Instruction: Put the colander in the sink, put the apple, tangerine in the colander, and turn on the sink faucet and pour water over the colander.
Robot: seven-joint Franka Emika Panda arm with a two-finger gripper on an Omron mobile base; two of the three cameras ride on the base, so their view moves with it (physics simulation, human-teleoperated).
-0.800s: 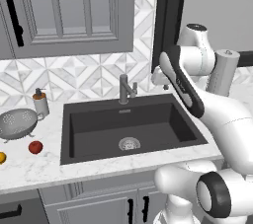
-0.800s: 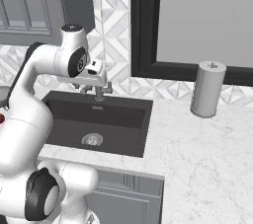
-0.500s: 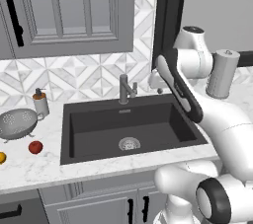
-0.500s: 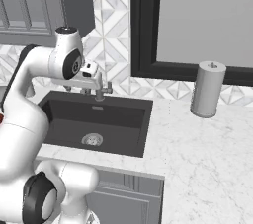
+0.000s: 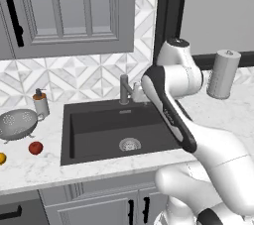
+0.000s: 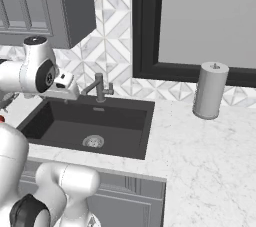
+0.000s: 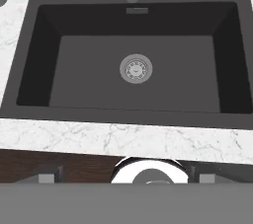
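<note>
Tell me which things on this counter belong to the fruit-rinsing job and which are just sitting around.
Part of the job: colander, apple, tangerine, all on the counter left of the sink; sink faucet behind the basin.

Just lying about: soap dispenser beside the colander; paper towel roll on the counter to the right.

The white arm (image 5: 168, 105) is folded high, wrist pointing down, fingers (image 7: 47, 176) spread wide.

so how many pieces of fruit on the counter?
2. A small round red apple lies on the marble counter left of the dark basin, in front of the grey perforated metal colander; an orange-yellow tangerine sits at the frame's left edge, partly cut off.
</note>
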